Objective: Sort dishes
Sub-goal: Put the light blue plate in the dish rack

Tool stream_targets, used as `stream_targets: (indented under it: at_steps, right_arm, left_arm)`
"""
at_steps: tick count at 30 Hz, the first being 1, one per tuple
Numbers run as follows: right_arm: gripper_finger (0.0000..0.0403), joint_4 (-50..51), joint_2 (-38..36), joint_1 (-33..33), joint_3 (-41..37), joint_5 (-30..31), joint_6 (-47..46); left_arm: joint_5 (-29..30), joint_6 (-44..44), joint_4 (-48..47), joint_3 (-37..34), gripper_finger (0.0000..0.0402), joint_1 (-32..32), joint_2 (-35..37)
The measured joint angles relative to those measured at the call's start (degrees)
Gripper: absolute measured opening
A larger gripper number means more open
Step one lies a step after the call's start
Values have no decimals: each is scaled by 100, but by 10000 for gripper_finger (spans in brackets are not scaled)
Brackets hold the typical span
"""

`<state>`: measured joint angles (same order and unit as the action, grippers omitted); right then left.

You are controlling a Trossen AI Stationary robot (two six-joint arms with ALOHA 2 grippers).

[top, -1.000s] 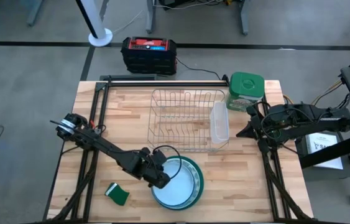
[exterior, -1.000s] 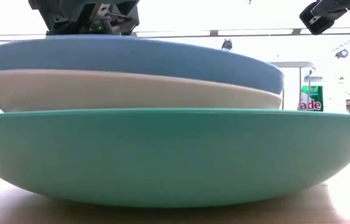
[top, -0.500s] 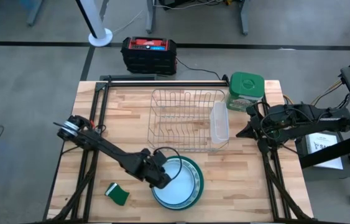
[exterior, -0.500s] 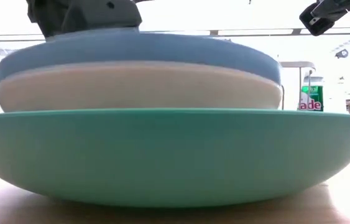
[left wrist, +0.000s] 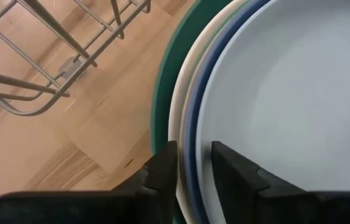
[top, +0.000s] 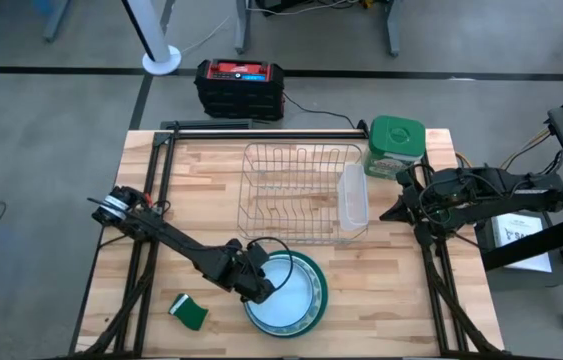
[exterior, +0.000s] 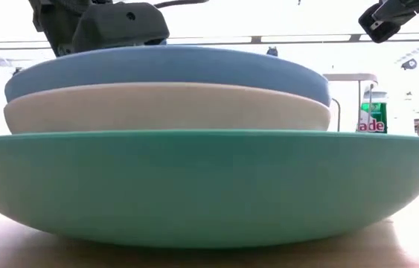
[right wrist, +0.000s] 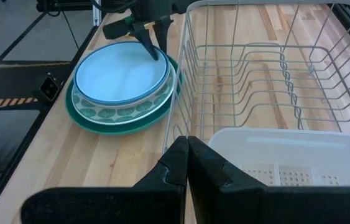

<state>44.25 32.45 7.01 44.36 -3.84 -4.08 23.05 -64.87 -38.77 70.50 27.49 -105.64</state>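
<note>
Three plates are stacked near the table's near edge. The light blue plate (top: 283, 290) lies on the cream plate (exterior: 164, 108), which lies in the large teal-rimmed plate (top: 313, 300). My left gripper (top: 259, 288) is at the stack's left rim and is shut on it, seen close in the left wrist view (left wrist: 193, 165). My right gripper (top: 393, 212) waits shut above the table's right side, beside the wire rack (top: 296, 190). My left gripper has the left rim of the light blue plate (left wrist: 194, 143) between its fingers, one finger (left wrist: 234, 171) inside the plate and one (left wrist: 162, 168) outside. The cream plate's rim (left wrist: 179, 134) also shows in the gap. The fingers slant down from the left. The stack rests in the teal plate.
The wire rack stands at the table's middle with a white tray (top: 353, 197) at its right end. A green-lidded container (top: 396, 145) sits at the far right corner and a green sponge (top: 191, 312) left of the plates. A black box (top: 239, 88) stands on the floor beyond.
In the low view my left gripper has come down onto the stack's left rim. The blue and cream plates have shifted together inside the teal plate, their left edges drawn in toward the right; the teal plate has stayed put.
</note>
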Motion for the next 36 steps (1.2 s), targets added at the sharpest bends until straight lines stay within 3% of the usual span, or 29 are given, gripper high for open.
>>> stream_targets:
  at_steps: [8, 24, 28, 36]
  right_arm:
    - [0, 0, 0, -1, -1, 0, -45]
    - [0, 0, 0, -2, -4, 2, -50]
    - [0, -2, 2, -2, -4, 2, -50]
    - [0, 0, 2, -1, -4, 2, -81]
  left_arm:
    - [-6, -36, -38, 0, 48, 0, 121]
    - [-161, -11, 106, 0, 45, 0, 258]
    - [-419, -34, 121, 0, 63, 0, 297]
    - [5, 494, 36, 66, 109, 0, 292]
